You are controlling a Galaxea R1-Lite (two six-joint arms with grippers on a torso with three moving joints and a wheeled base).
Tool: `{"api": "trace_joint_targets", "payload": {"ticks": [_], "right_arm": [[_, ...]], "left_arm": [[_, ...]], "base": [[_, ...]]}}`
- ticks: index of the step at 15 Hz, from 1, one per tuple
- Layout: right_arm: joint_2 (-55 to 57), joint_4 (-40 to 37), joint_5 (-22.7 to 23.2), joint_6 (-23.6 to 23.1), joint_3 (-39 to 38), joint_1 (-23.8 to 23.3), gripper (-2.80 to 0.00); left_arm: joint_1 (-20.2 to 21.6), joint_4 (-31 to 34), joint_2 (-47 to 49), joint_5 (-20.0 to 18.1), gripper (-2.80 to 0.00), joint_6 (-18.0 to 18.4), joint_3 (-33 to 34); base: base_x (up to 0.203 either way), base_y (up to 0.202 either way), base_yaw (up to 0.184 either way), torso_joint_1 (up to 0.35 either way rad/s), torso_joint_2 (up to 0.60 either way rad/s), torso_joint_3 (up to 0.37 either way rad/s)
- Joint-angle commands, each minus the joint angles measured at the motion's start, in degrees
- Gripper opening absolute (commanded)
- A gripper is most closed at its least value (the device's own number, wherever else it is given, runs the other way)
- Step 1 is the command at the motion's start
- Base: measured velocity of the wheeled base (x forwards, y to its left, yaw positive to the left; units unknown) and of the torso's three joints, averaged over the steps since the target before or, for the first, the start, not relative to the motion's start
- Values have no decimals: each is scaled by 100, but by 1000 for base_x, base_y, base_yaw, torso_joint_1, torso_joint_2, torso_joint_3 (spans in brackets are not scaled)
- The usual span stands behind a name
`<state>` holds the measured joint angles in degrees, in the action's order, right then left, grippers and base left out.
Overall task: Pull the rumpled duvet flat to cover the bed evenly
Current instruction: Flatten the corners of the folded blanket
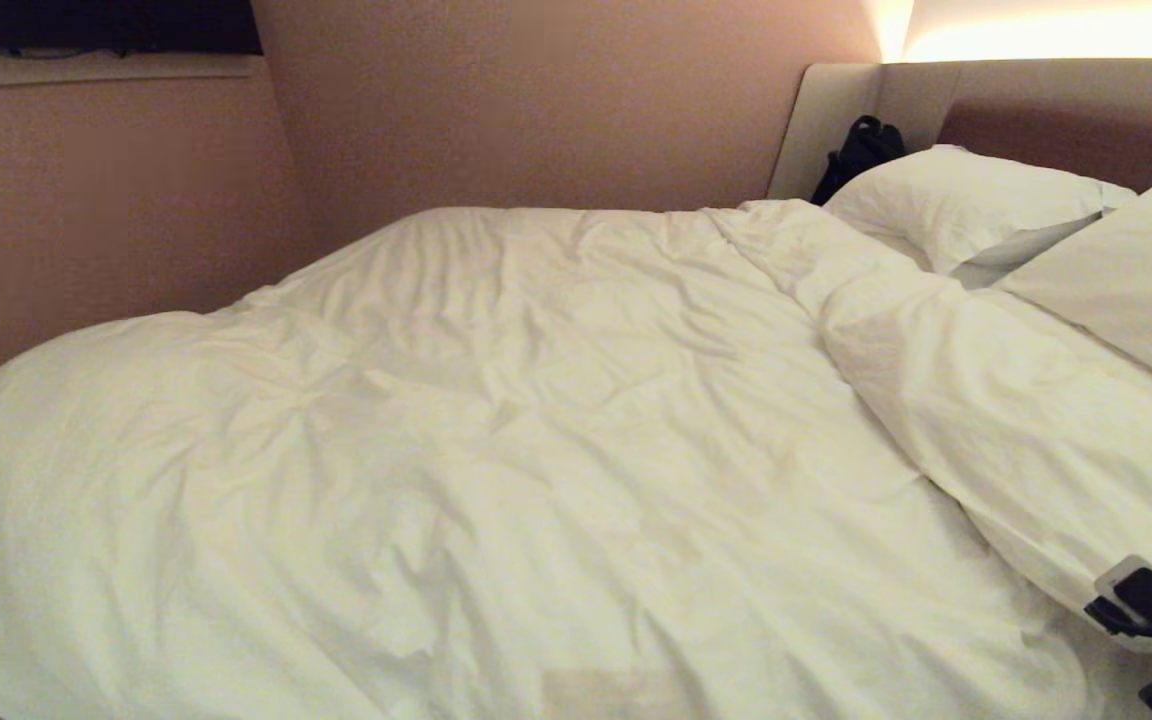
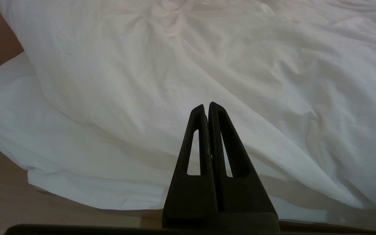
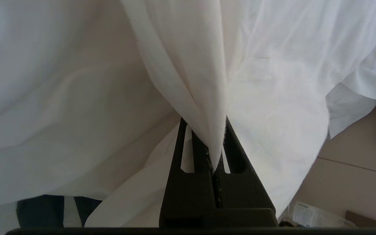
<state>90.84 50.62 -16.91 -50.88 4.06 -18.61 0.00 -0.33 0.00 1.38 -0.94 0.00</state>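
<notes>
Right gripper point(image 3: 214, 143): I see its jaws clenched on a fold of the duvet point(image 1: 496, 450) at the bed's near edge.
Left gripper point(image 2: 207, 109): jaws clenched, holding nothing.

The right gripper point(image 3: 214, 143) pinches a fold of the white duvet point(image 3: 181, 65), which rises toward twelve o'clock; floor point(image 3: 348, 176) shows at four o'clock.
</notes>
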Motion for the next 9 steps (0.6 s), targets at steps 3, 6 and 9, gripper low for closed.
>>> {"api": "trace_joint_targets", "payload": {"ticks": [3, 6, 9], "right_arm": [[-371, -112, 20, -12, 7, 219, -280], [-463, -138, 336, 41, -8, 387, -280], [-607, -362, 398, 136, 24, 606, -280]], "left_arm": [[0, -2, 0, 3, -280, -12, 0], [0, -2, 0, 3, -280, -3, 0], [0, -2, 0, 3, -280, -4, 0]], "base": [[0, 0, 0, 0, 0, 0], [0, 0, 0, 0, 0, 0], [0, 0, 0, 0, 0, 0]]}}
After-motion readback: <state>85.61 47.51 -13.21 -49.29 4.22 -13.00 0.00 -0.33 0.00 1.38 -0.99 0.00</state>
